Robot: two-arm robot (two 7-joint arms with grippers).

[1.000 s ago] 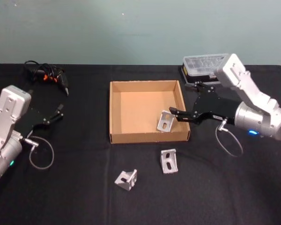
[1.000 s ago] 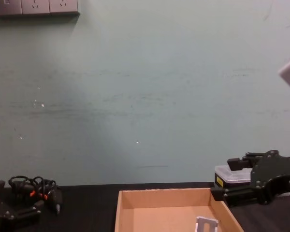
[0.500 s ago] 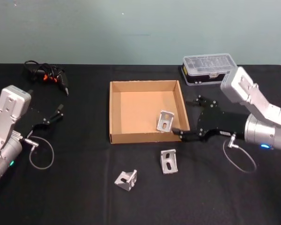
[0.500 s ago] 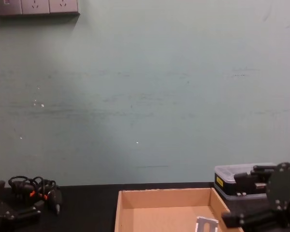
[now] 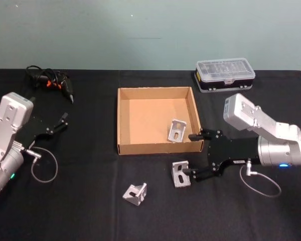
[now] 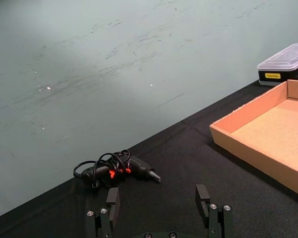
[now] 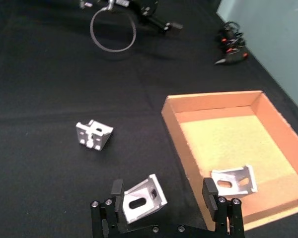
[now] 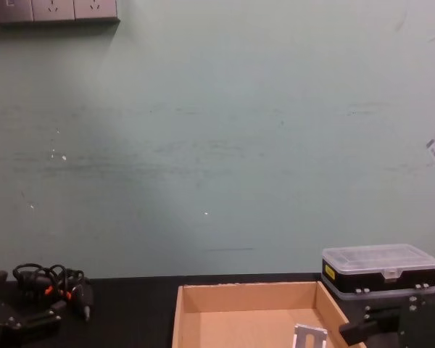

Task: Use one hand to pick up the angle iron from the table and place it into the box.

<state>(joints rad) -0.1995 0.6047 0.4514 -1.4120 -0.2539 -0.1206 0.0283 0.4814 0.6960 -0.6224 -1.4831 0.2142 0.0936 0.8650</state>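
Bright silver-grey metal marks the angle iron [image 5: 181, 173] nearest the right end effector [image 5: 191, 155]: a short L-shaped bracket with a slotted hole in its face and a ribbed side. It lies on the black tabletop [image 5: 90, 201], just in front of the near wall of the cardboard box [image 5: 158, 89]. The right end effector is held low with its fingers spread wide and nothing gripped. This is presumably so that the bracket can be taken between them. In the right wrist view the bracket appears between the fingers, nearer one of them, though whether it is truly straddled cannot be settled. A second angle iron [image 5: 177, 130] is propped inside the box against its right wall. A third [image 5: 135, 193] lies on the tabletop, well apart. The left end effector [image 6: 158, 203] is parked at the left side, fingers apart and empty.
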